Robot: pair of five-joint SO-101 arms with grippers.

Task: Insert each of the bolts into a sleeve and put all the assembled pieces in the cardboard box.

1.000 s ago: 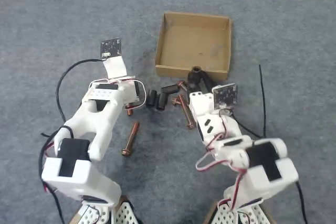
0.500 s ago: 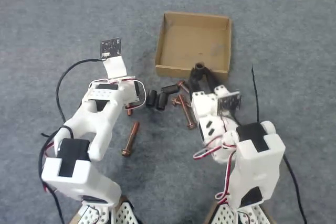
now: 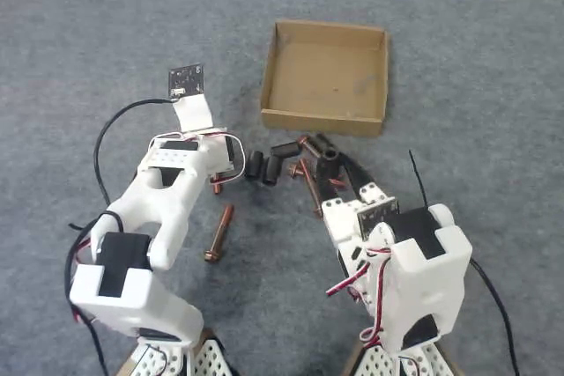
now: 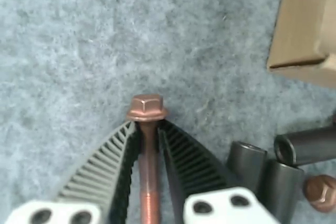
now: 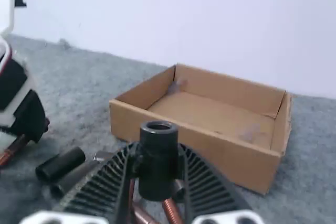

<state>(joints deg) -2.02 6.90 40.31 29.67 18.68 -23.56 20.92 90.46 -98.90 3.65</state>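
Two grippers, each one pinching a single part. In the high view, hard to make out the left gripper (image 4: 146,127): sits under the white arm body, with just a copper threaded end sticking out beside it. In the left wrist view, shows the held bolt (image 4: 147,109) only in part, threaded end cut off at the picture edge. Behind the fingers (image 5: 205,182) of the right gripper (image 5: 156,150), some copper shanks half hidden, number impossible to tell there.

Bolt squeezed between the two left fingers, head just beyond the fingertips, shank lying along the gap between them. Sleeve (image 5: 158,136) squeezed upright between the right fingertips, open end upward, held above the table (image 3: 493,85). In the high view, hangs at about 6 o'clock of the cardboard box (image 3: 322,121), near the front wall but not touching, and at about 3 o'clock of the held bolt, well apart. Between these two, a group of loose sleeves (image 3: 255,165) and loose bolts (image 3: 310,189) lying close together on the table; at 7 o'clock of this group, a single bolt (image 3: 219,232) lying alone.

Bolts of copper-coloured metal, with hexagonal flanged head and thin round shank. Sleeves black, short, tube-shaped, smooth outside, with round bore. Gripper fingers dark and ribbed on the inner faces, fixed to white plastic. Box of brown cardboard, shallow, nearly square, open on top. Table covered with grey, fuzzy, felt-like cloth.
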